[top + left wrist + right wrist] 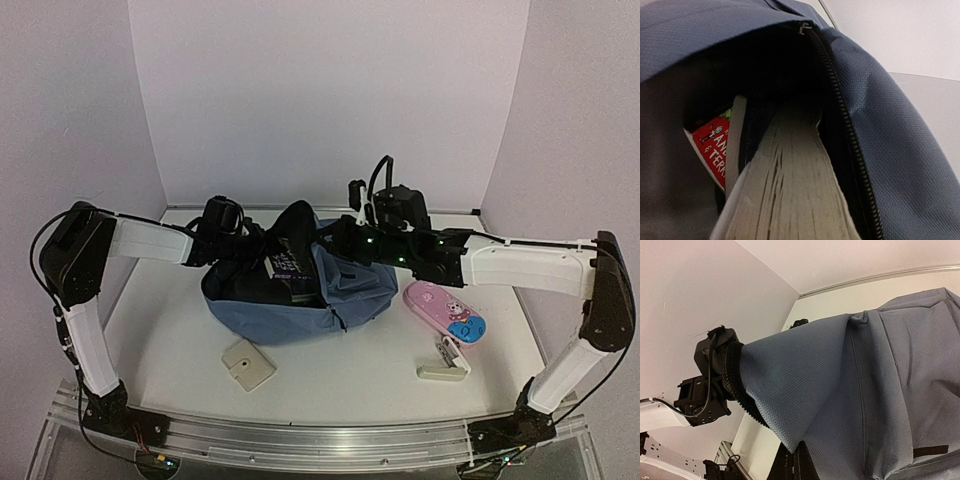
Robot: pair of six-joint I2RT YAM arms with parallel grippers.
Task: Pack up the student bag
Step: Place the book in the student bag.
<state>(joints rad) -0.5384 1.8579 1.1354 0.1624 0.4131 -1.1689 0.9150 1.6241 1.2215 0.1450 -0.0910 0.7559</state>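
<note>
Gripping book and student bag [290,312] rim: left hand [724,367] clamped on book | right hand [340,233] closed on fabric, fingertips hidden

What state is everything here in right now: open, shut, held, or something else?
bag: unzipped, mouth pulled open.
books: inside the bag.
left gripper: shut on a thick book.
right gripper: shut, apparently pinching the bag's fabric.
pencil case: closed, lying on the table.

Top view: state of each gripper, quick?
Left gripper: closed on a book, in the student bag's mouth.
Right gripper: closed, apparently pinching the same bag's flap.
</note>
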